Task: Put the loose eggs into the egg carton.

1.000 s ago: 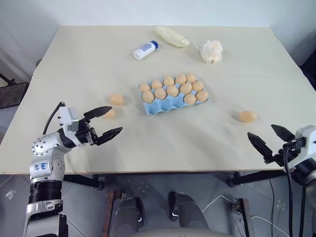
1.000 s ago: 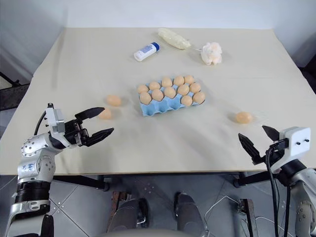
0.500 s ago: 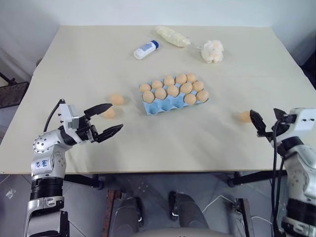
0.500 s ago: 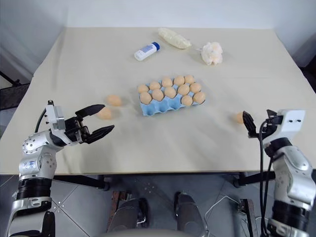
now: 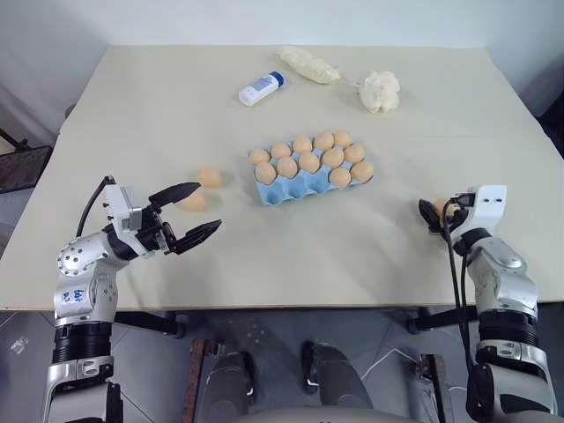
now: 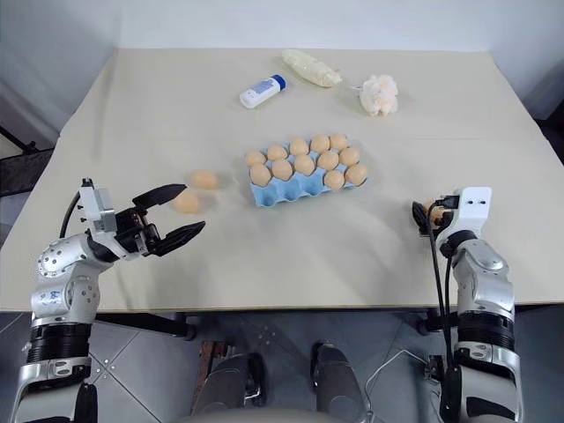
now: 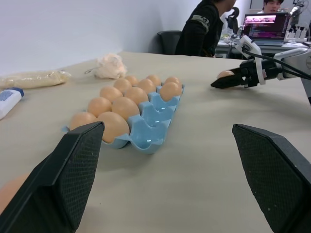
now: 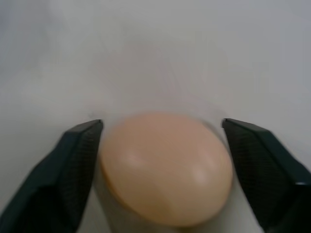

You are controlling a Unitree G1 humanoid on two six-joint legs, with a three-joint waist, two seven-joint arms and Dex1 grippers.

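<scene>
At lower left the left claw (image 5: 192, 214) gapes wide near two loose eggs (image 5: 202, 188). The blue egg carton (image 5: 308, 167) sits mid-frame on the worktop (image 5: 159, 97). At right, the right claw (image 8: 163, 160) straddles the third egg (image 8: 166, 167), one finger touching it, not clamped.

Beige table (image 5: 159, 97) carried blue egg carton (image 5: 304, 183) at centre, 3 loose eggs (image 5: 209, 177), bottle (image 5: 260, 89), bag (image 5: 307, 64), white wad (image 5: 378, 91) far.
</scene>
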